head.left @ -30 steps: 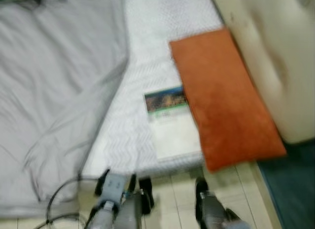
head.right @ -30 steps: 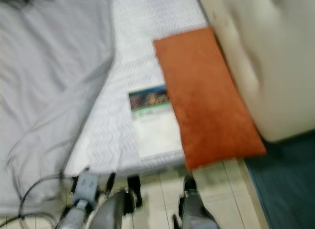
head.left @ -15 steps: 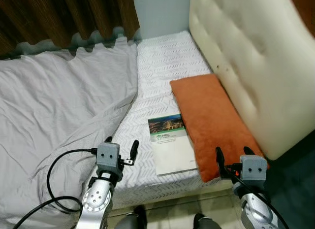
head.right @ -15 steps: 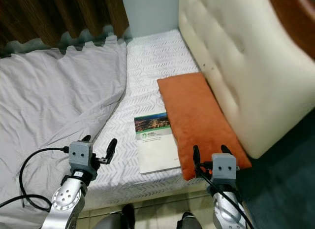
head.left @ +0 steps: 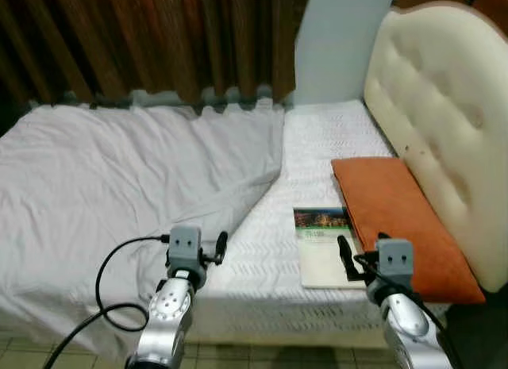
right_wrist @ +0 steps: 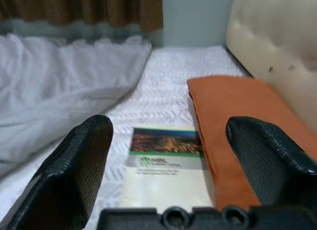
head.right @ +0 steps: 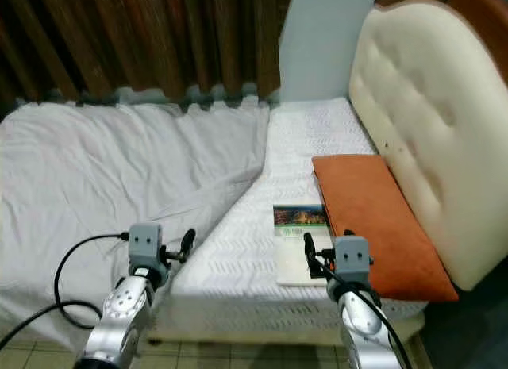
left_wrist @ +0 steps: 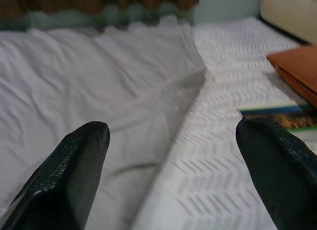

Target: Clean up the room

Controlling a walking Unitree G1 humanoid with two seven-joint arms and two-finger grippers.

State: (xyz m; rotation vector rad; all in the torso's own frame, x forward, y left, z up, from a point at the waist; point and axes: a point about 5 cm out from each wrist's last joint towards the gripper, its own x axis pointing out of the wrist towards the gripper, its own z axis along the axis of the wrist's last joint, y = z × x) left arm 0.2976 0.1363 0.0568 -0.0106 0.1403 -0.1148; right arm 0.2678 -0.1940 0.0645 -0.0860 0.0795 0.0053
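Clearly the right pincer [head.right: 325, 247] has its fingers spread wide and holds nothing; it hovers at the near edge of the bed [head.left: 317, 139], pointed straight along the booklet [head.left: 321, 246]. The left pincer [head.left: 198, 246] is likewise wide and empty, raised over the near edge where the grey sheet [head.left: 111, 178] meets the bare white mattress.

Judging by the task, the booklet is the stray thing to clear, and the right arm is the one placed for it. It lies flat near the bed's near edge, its right side just beside or slightly under the orange pillow [head.left: 401, 218]; which of the two, I cannot tell. A flat booklet on a soft mattress gives no edge to bite, so the sound way is probably to come in low from the near edge, press one finger into the mattress beside the near end of the booklet, slip it under, and close gently without catching the pillow.

Both forearms reach up and forward from below, wrists level, fingers aimed toward the far edge and the curtain [head.left: 159, 36]. A black cable [head.left: 107, 294] loops beside the left arm.
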